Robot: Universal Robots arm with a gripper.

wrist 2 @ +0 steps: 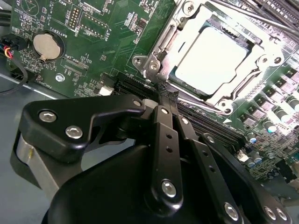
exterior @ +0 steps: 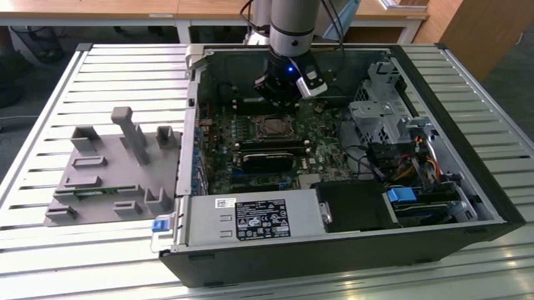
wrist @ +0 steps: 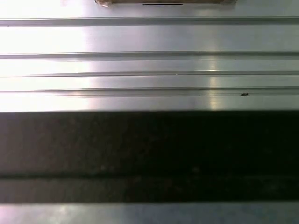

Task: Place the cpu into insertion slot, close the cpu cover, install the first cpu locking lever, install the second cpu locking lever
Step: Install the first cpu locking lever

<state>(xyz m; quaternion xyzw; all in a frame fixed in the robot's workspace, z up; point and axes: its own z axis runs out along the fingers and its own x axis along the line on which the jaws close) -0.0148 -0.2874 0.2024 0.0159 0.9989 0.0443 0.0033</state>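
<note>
The open computer case (exterior: pixel 351 250) lies on its side on the slatted metal counter (exterior: pixel 109 69), and the green motherboard (exterior: pixel 276 156) fills its floor. Near the middle of the board sits the socket, and the cpu (wrist 2: pixel 212 60) lies flat inside it, its pale metal top bright in the second wrist view. The cpu cover (wrist 2: pixel 175 32) is down over the chip, its silver frame surrounding the square window through which the metal top shows. A thin locking lever (wrist 2: pixel 252 16) runs along the far edge of the cover. Beside the socket on the board are a round coin battery (wrist 2: pixel 48 45) and, on the socket's other side in the exterior view, a black card (exterior: pixel 269 164). A power supply (exterior: pixel 250 220) with a labelled face sits in the case corner nearest the grey plastic fixture (exterior: pixel 112 172), which rests on the counter outside the case.

The arm (exterior: pixel 292 25) comes straight down into the case, wrist vertical, just behind the socket in the exterior view. The tool (wrist 2: pixel 164 93) hangs close above the board at the socket's corner, its black fingers (wrist 2: pixel 163 135) drawn together with their tips meeting, clenched on nothing I can make out.
</note>
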